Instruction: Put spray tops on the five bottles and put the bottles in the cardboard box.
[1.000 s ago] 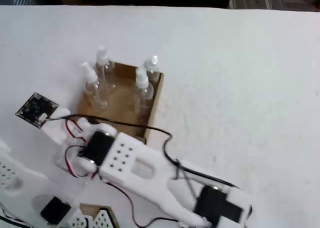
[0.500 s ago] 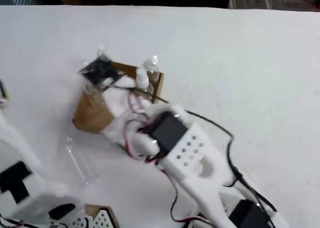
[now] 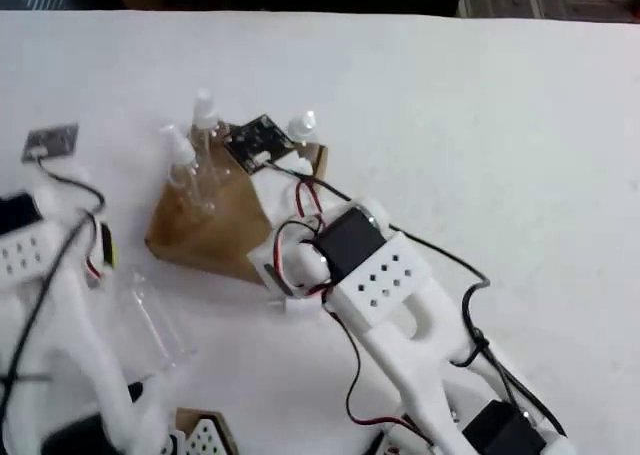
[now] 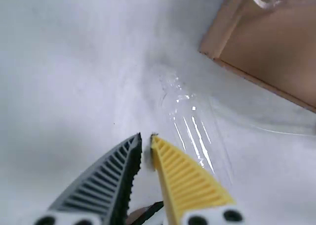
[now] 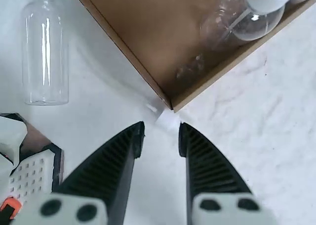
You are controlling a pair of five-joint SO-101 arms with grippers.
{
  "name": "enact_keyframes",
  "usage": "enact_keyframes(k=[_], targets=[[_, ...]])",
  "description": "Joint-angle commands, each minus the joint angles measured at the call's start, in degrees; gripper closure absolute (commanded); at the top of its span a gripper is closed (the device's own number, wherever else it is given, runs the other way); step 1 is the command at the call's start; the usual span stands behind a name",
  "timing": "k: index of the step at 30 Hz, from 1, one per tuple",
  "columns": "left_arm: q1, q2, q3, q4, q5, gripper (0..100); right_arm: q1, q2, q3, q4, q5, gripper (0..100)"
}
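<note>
One spray top point(image 5: 164, 117) lies between my right gripper's point(image 5: 160, 130) parted fingers: close squarely, at the cardboard box's near corner. My left gripper point(image 4: 146, 138), fingers together, hangs beside the bottle point(image 4: 197, 141) at the box's 7 o'clock.

A brown cardboard box point(image 3: 205, 230), open at the top, is pictured left of centre in the high view, on the white table point(image 3: 480, 125). Clear plastic bottles point(image 3: 195, 180) are seen standing upright inside it. White spray tops are fitted to them: a left spray top point(image 3: 178, 143), a rear spray top point(image 3: 204, 105) just behind it, and a right spray top point(image 3: 303, 127) at the box's far right corner. A loose clear bottle point(image 3: 152, 315) is shown lying on its side at lower left, near the box's front wall but apart from it, neck uncapped. A small white piece point(image 5: 165, 117) is seen lying against the box's near corner; whether it is a spray top cannot be told.
</note>
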Motion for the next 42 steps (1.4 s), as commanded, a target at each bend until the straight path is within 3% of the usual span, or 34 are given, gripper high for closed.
enact_keyframes(k=[1, 10, 18, 28, 34, 36, 40, 42], targets=[[0.6, -8.6, 9.2, -3.3, 0.8, 81, 0.7, -1.0, -0.3, -1.5, 0.7, 92.2], [0.6, -9.6, 24.9, -16.5, 6.2, 78, -0.7, -0.9, -0.1, -1.4, 2.7, 92.2], [0.5, -8.7, 25.5, -18.4, 8.7, 77, -4.8, -1.2, 2.0, -1.5, 3.8, 92.2], [0.2, 9.7, 20.7, -23.5, 8.6, 77, -4.8, -1.0, 2.1, -1.2, 3.8, 92.2], [0.2, 12.1, 20.1, -26.5, 8.6, 78, -4.8, -1.0, 2.1, -1.2, 3.8, 92.2], [0.2, 12.2, 20.2, -26.5, 8.6, 81, -4.8, -1.0, 2.1, -1.2, 3.8, 92.2], [0.2, 12.3, 20.3, -26.5, 5.3, 98, -4.8, -1.2, 2.5, -1.1, 3.8, 92.2], [0.2, 12.3, 20.5, -26.3, 4.6, 97, -4.8, -1.5, 3.3, -1.1, 3.9, 92.2]])
